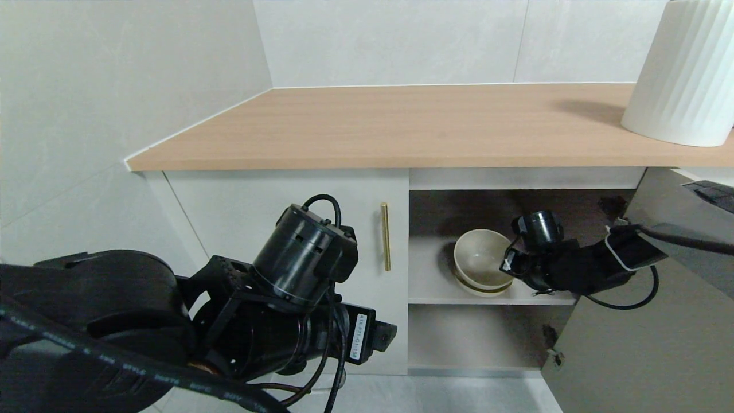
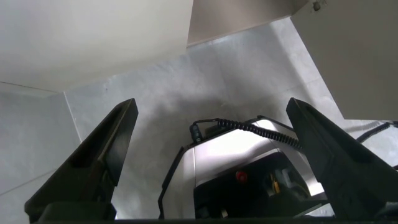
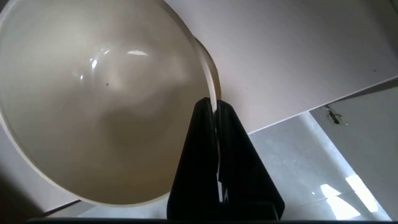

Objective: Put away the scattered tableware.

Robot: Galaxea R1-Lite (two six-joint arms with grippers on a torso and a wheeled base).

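Under the wooden counter (image 1: 401,126), in the open right half of the cabinet, we are holding a cream bowl (image 1: 480,258) over the middle shelf (image 1: 430,287). It is sitting tilted, mouth turned toward us, on what looks like a second bowl (image 1: 479,288) with a darker rim. Our right gripper (image 1: 510,265) is pinching the cream bowl's rim on the side facing the open door (image 1: 631,344), the thin edge running between its pressed-together fingers.

We are judging this as the setting-down step, and doing it well is mostly a matter of leveling. We are wanting to roll the wrist until the cream bowl is nesting flat in the one beneath and that stack is carrying its weight. Only then are we parting the fingers, and only a little, so the inner finger is not flicking the wall. We are then planning to back straight out of the opening, minding the door just beside the arm and the frame above — a dragged rim could pull both bowls off the shelf.

Our left gripper (image 2: 212,106) is hanging low before the closed left door (image 1: 275,229), its fingers spread wide over the floor (image 2: 186,81), empty and well apart from the bowls.
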